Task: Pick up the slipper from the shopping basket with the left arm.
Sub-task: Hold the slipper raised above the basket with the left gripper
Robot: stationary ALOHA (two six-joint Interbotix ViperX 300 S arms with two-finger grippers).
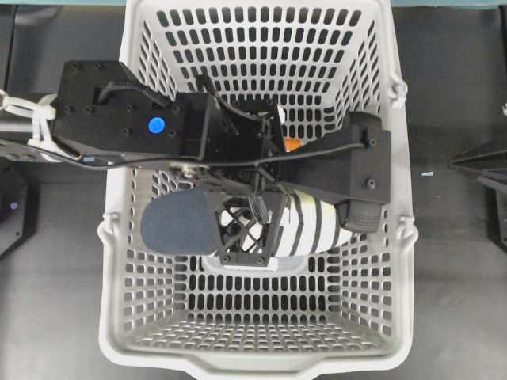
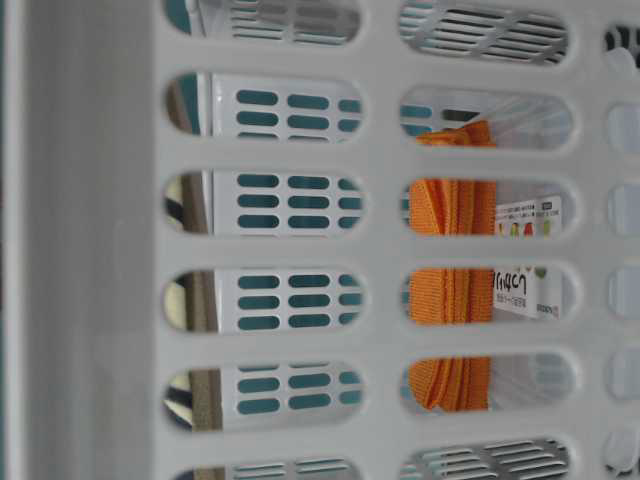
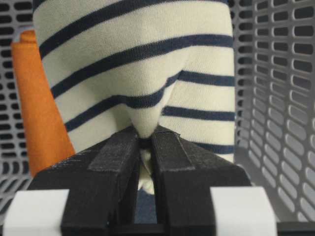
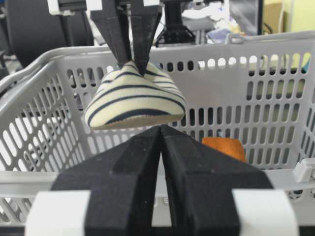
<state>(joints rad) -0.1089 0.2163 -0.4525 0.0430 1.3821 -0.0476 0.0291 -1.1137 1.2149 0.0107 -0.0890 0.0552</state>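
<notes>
Two fingers (image 3: 170, 162) of your left gripper (image 3: 146, 142) were pinched tight on the slipper's (image 3: 138, 64) striped upper. It hung directly beneath them, lifted off the floor of the shopping basket (image 4: 275, 98), with an orange cloth (image 3: 42, 113) just to one side. Your right gripper (image 4: 161, 147) sat outside the basket, jaws together, holding nothing.

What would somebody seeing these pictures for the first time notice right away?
First, the striped slipper hanging by a pinch of its fabric from the left gripper, lifted about level with the far rim of the grey shopping basket. Next, the folded orange cloth standing in the basket, off to one side. The right gripper waits shut in the foreground, outside the basket.
</notes>
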